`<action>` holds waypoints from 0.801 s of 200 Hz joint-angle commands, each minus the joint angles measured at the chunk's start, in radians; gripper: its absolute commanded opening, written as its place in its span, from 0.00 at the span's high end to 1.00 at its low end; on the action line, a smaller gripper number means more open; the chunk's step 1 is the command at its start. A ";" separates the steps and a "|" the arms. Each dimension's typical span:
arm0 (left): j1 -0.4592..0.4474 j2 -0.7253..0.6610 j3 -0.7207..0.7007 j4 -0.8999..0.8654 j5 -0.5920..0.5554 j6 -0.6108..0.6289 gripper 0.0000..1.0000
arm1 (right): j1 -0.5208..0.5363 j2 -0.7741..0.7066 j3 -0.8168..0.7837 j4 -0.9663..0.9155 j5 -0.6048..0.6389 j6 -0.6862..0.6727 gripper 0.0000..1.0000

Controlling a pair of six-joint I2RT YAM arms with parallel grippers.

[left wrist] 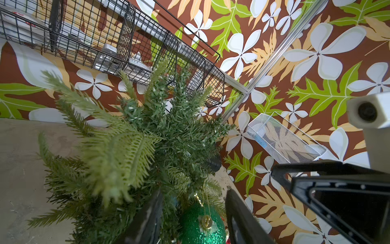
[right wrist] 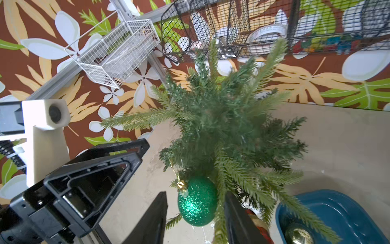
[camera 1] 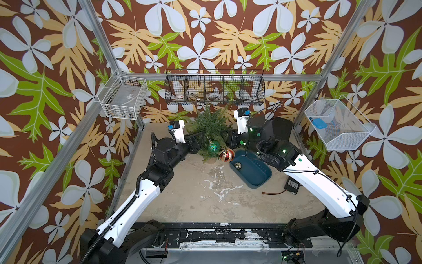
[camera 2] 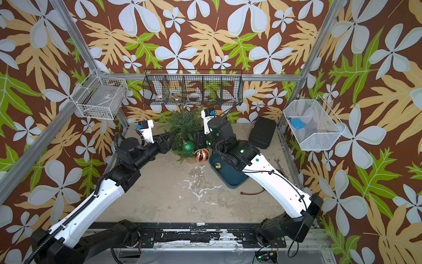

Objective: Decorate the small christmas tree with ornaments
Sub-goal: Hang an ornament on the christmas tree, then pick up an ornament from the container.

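Note:
The small christmas tree (camera 1: 209, 125) (camera 2: 184, 126) stands at the back of the table. A glittery green ornament (camera 1: 214, 146) (left wrist: 202, 226) (right wrist: 197, 202) hangs from a low branch on a gold string. My left gripper (left wrist: 194, 193) and right gripper (right wrist: 196, 194) come in from either side. Both are open, and the green ball sits between the two grippers without being pinched. A red-and-gold striped ornament (camera 1: 226, 154) hangs on the tree. A small gold ornament (camera 1: 238, 165) rests in the blue tray (camera 1: 258, 180).
A black wire basket (camera 1: 214, 89) hangs on the back wall just above the treetop. White wire baskets (camera 1: 123, 96) (camera 1: 338, 124) are mounted on the left and right. A black box with a cable (camera 1: 293, 184) lies near the tray.

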 commanded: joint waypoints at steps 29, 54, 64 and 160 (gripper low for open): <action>0.000 -0.068 -0.021 -0.048 -0.027 0.014 0.40 | -0.077 -0.112 -0.103 -0.002 0.031 0.000 0.48; 0.000 -0.138 -0.050 -0.106 -0.037 0.026 0.35 | -0.178 -0.210 -0.232 -0.003 -0.005 0.014 0.40; 0.000 -0.173 -0.072 -0.128 -0.040 0.026 0.33 | -0.220 -0.248 -0.293 -0.001 -0.016 0.018 0.36; 0.000 -0.509 -0.403 -0.292 0.063 -0.082 0.22 | -0.365 -0.167 -0.689 0.110 -0.124 0.049 0.19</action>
